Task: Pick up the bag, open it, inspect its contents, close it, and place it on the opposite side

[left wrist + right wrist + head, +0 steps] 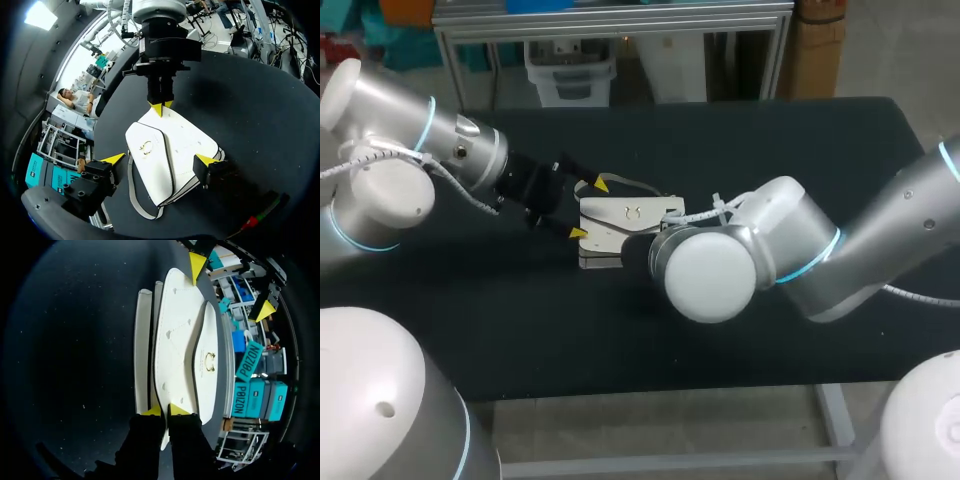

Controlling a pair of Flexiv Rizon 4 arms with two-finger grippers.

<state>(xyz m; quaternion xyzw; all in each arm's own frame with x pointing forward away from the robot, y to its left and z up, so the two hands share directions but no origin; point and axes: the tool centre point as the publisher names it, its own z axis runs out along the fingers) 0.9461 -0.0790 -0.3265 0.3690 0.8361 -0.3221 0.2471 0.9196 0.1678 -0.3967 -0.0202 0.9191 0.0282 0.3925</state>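
Your white handbag (pixel 625 215) lies flap-closed mid-worktop (pixel 770 140), seemingly unlifted. Your right gripper (pixel 165 410) pinches its edge; your left gripper (pixel 589 208) is spread around the other end. Opening, inspection, closing and transfer remain.

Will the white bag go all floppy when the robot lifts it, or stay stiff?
Probably mostly stiff: the white bag lies flat with crisp edges and stacked panels. Its thin grey strap curls loosely, so it will likely dangle. It looks smooth, so maybe slippery.
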